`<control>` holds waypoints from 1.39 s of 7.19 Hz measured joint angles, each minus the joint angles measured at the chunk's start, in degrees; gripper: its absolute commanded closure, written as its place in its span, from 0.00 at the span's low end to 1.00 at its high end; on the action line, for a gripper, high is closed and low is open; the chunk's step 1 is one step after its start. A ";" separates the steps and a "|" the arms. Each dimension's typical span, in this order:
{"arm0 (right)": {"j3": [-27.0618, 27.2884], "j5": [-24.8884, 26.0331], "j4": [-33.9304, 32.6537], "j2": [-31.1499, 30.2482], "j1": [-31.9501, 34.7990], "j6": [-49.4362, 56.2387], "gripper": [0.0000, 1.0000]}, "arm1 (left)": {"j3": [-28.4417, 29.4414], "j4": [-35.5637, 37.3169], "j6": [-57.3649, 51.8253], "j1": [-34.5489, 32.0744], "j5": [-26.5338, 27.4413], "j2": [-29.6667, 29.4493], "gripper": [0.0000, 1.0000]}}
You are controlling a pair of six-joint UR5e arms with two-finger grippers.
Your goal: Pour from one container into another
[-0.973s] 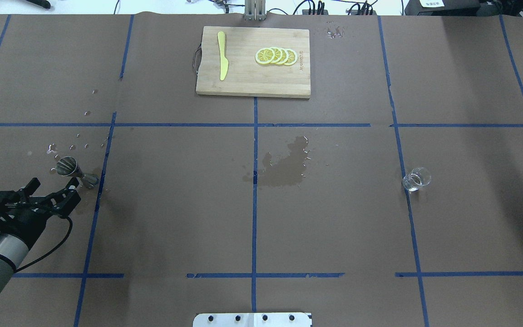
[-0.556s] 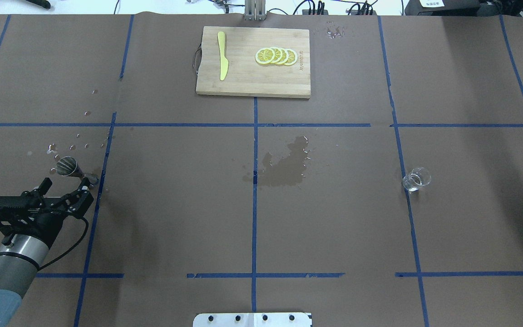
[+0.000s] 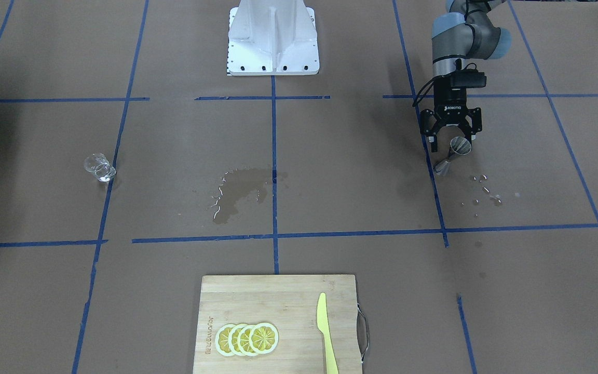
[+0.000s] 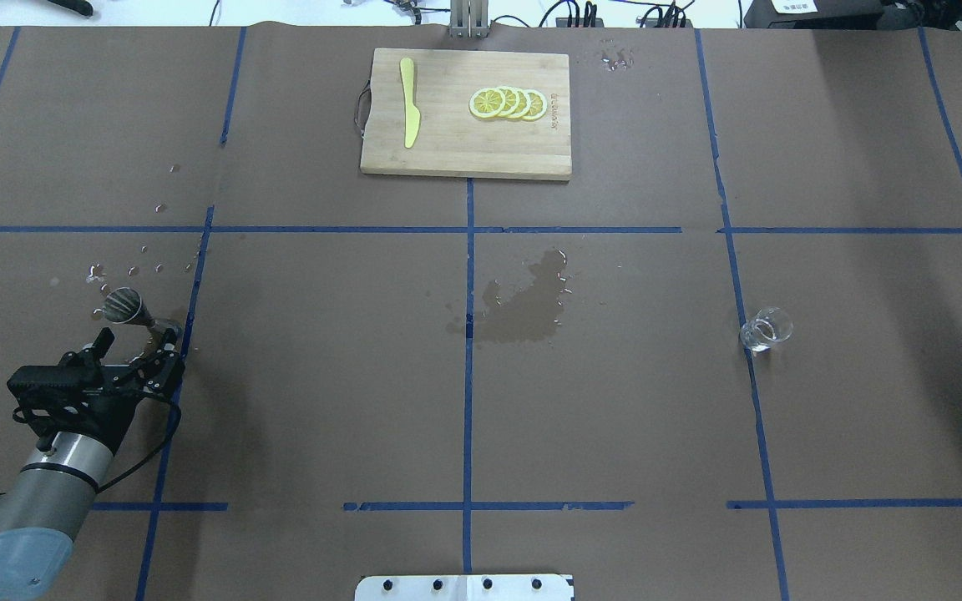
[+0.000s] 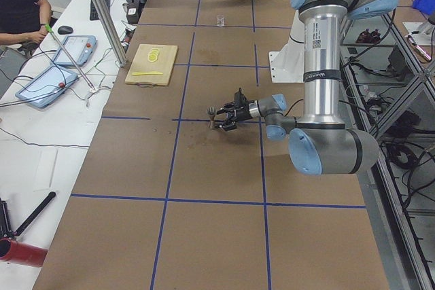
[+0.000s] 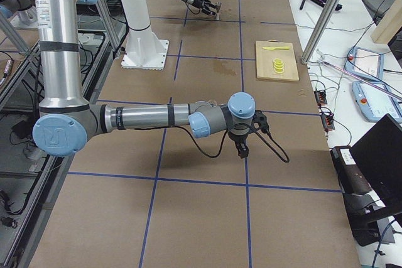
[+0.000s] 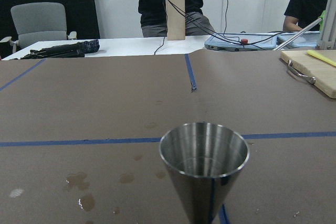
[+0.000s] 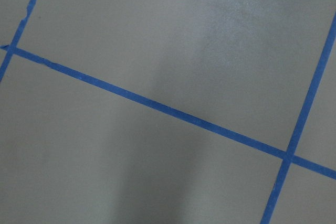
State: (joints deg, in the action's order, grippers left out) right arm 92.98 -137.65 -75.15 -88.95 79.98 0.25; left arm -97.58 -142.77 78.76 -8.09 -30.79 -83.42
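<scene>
The steel jigger (image 4: 126, 305) stands upright on the brown paper at the left, with a dark inside. It fills the lower middle of the left wrist view, jigger (image 7: 204, 167). My left gripper (image 4: 137, 335) is open, low over the table, its fingertips just short of the jigger (image 3: 459, 147) and to either side of it. The clear glass cup (image 4: 766, 328) stands alone far to the right, cup (image 3: 99, 168). My right gripper (image 6: 242, 147) shows in the exterior left and right views, pointing down over bare paper; I cannot tell whether it is open or shut.
A wooden cutting board (image 4: 464, 150) at the back centre holds lemon slices (image 4: 508, 103) and a yellow knife (image 4: 408, 102). A wet patch (image 4: 523, 305) darkens the paper mid-table, and droplets (image 4: 134, 269) lie behind the jigger. People stand beyond the table's far edge.
My left arm has moved down and slightly right, bringing the open gripper up to the jigger. The jigger and the glass cup have not moved.
</scene>
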 measured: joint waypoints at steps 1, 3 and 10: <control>-0.03 0.05 0.00 0.05 0.00 -0.06 0.00 | 0.99 0.00 -0.01 0.00 0.16 -0.89 0.25; -0.07 0.09 0.00 0.09 0.00 -0.14 0.00 | 1.91 0.00 -0.01 -0.07 0.39 -1.56 0.25; 0.27 0.01 0.00 0.02 0.00 -0.16 0.00 | 4.56 -0.17 -0.02 -0.69 5.21 -3.58 0.32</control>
State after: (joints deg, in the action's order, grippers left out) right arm 93.25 -137.64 -75.15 -88.93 79.98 0.09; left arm -93.03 -142.94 78.74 -8.77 -25.58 -87.00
